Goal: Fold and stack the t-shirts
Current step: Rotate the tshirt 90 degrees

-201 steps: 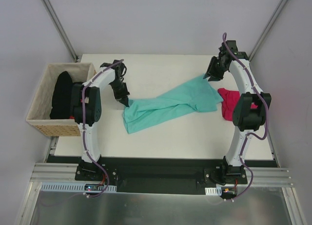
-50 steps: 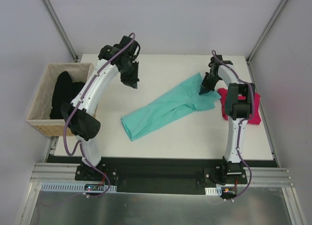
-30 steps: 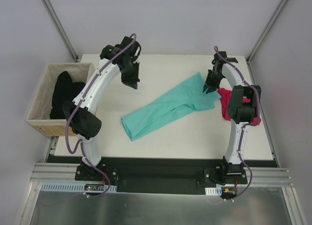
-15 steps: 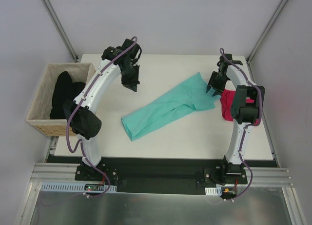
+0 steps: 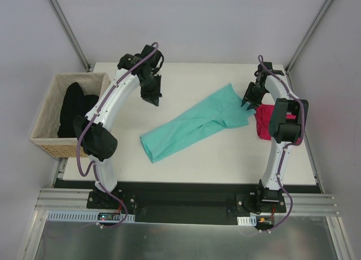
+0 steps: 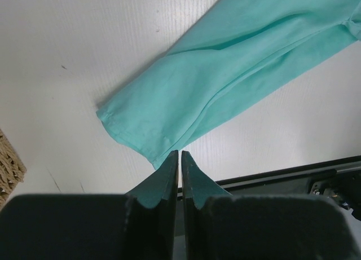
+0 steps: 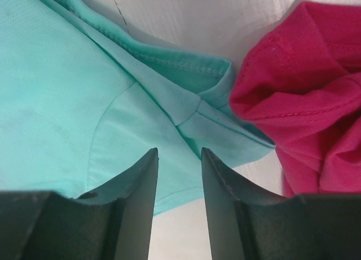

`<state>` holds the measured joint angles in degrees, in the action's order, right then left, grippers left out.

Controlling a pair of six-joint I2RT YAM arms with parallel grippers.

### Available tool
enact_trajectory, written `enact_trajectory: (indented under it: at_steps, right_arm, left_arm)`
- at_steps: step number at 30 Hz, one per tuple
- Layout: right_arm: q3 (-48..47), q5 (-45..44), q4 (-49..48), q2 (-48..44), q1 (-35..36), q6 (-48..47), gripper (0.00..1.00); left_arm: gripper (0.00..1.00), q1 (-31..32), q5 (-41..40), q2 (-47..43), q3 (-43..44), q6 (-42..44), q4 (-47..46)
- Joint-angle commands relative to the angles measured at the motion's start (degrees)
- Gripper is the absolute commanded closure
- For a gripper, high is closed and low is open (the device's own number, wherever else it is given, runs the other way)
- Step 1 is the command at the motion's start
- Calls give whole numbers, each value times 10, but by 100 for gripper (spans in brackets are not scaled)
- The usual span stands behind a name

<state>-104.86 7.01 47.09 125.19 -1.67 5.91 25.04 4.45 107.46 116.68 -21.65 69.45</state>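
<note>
A teal-green t-shirt (image 5: 194, 122) lies in a crumpled diagonal band across the white table (image 5: 225, 158). Its upper right end touches a bunched magenta-pink t-shirt (image 5: 264, 123). My right gripper (image 5: 246, 104) hovers over that end with its jaws open. In the right wrist view my gripper (image 7: 179, 154) has folded teal cloth (image 7: 84, 102) under the gap, and the pink shirt (image 7: 307, 96) lies just right of it. My left gripper (image 5: 153, 100) hangs shut and empty above bare table, up and left of the teal shirt (image 6: 225, 74). Black t-shirts (image 5: 72, 109) fill the basket.
The tan woven basket (image 5: 52, 146) stands off the table's left edge beside the left arm. Grey walls and slanted metal posts (image 5: 67, 29) close in the back. A black rail (image 5: 186, 198) runs along the near edge.
My right gripper has come down toward the teal shirt's end. The left arm has risen and the teal shirt lies straighter; the pink shirt has stayed put.
</note>
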Motion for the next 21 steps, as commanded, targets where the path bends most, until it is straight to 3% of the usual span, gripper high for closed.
enact_trajectory:
  at_steps: [1,15,19,21]
  right_arm:
    - [0,17,-4,2,-2,8,61]
    - [22,32,-20,5,-2,17,62]
    - [24,38,-23,12,-1,18,67]
    - [24,42,-23,15,-1,20,75]
  left_arm:
    - [95,-3,9,-23,1,-12,7]
    - [94,-3,3,-30,7,-16,14]
    - [94,-3,2,-23,17,-17,20]
    - [94,-3,2,-22,20,-16,21]
